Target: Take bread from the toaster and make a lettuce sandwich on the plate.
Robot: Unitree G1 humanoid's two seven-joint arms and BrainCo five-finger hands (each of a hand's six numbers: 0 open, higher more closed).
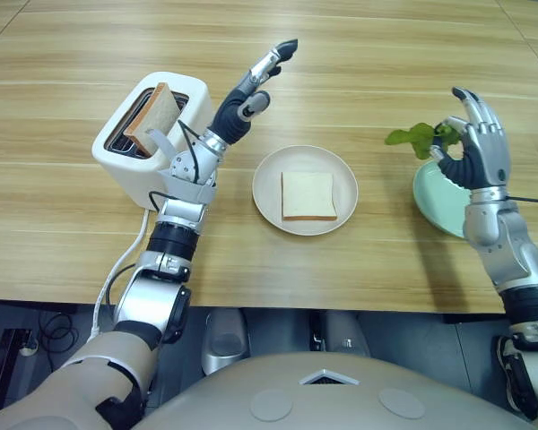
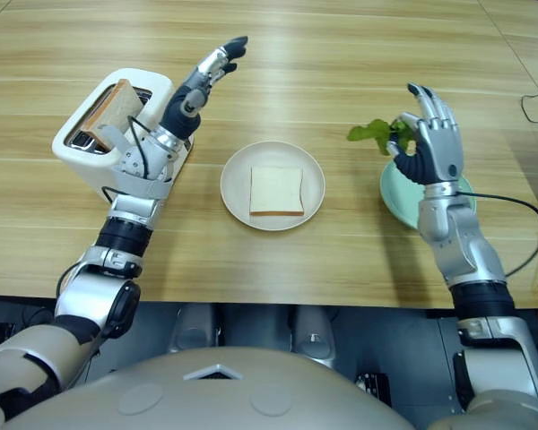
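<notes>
While the lettuce [image 1: 419, 137] was clamped between the fingertips of the right hand [image 1: 478, 148], it hung above the green dish [image 1: 430, 202] at the table's [image 1: 386, 54] right side. Its leaf trailed leftward from the fingers, toward the middle of the table. That was the relation the coming move seemed to turn on. The plate [image 1: 261, 193] lay to the left of the right hand, near the table's front edge, with 1 slice of bread [image 1: 308, 195] flat in its centre. The right hand was plainly the nearer of the 2 to the leaf. Bare wood lay between the dish and the plate, so a sideways carry would probably meet nothing.

At the left stood the toaster [image 1: 117, 159], with 1 more slice [image 1: 158, 116] leaning upright in a slot, its top well clear of the casing. The left hand [image 1: 242, 103] was poised just beside the toaster's right side, fingers stretched and apart, holding nothing and pointing away across the table. It sat closer to the toaster than to the plate, so the second slice would likely fall to it. A white cable [image 1: 117, 269] ran from the toaster over the table's front edge, beside the left forearm.
</notes>
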